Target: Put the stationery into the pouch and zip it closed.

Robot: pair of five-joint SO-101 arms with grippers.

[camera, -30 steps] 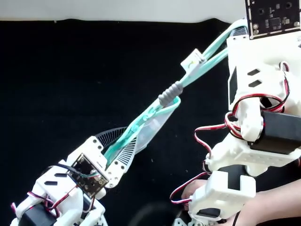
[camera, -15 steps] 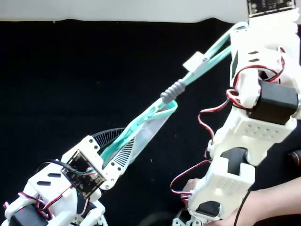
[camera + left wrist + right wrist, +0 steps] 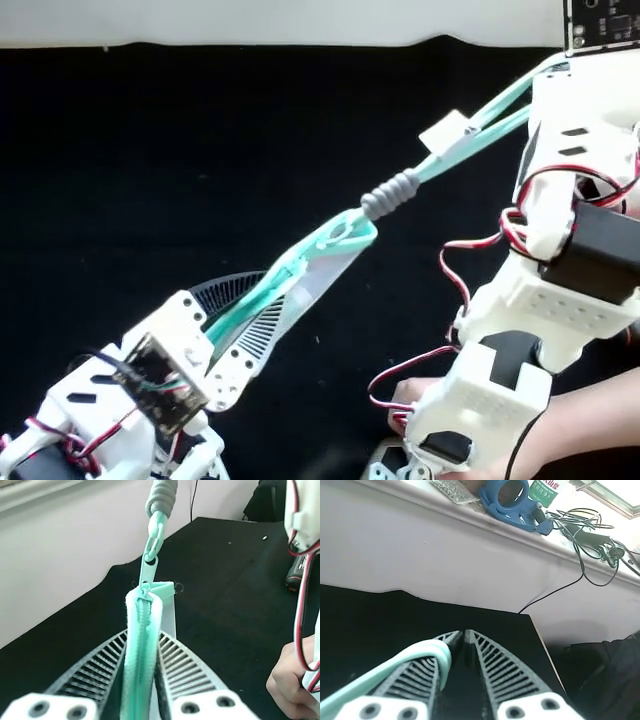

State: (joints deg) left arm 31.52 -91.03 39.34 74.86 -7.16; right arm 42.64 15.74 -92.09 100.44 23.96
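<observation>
A translucent pouch (image 3: 300, 290) with a mint zipper hangs stretched above the black table (image 3: 150, 160). My left gripper (image 3: 262, 310) is shut on its lower end; in the left wrist view the pouch (image 3: 145, 610) stands edge-on between the ribbed fingers (image 3: 95, 675). The zipper slider (image 3: 146, 577) sits at the pouch's far end. From it run a grey ribbed grip (image 3: 390, 195) and a mint strap (image 3: 480, 115) with a white tag (image 3: 448, 130) up to the right arm. My right gripper (image 3: 463, 637) is shut on that strap (image 3: 395, 672).
The right arm's white body (image 3: 560, 290) with red and white wires fills the right side of the table. A white wall (image 3: 470, 555) borders the table's far edge, with a ledge of clutter and cables (image 3: 580, 530) above it.
The right arm has swung to the right, drawing the strap, tag and grey grip that way and pulling the pouch tauter. The left arm has slipped slightly down and left, still holding the pouch.
</observation>
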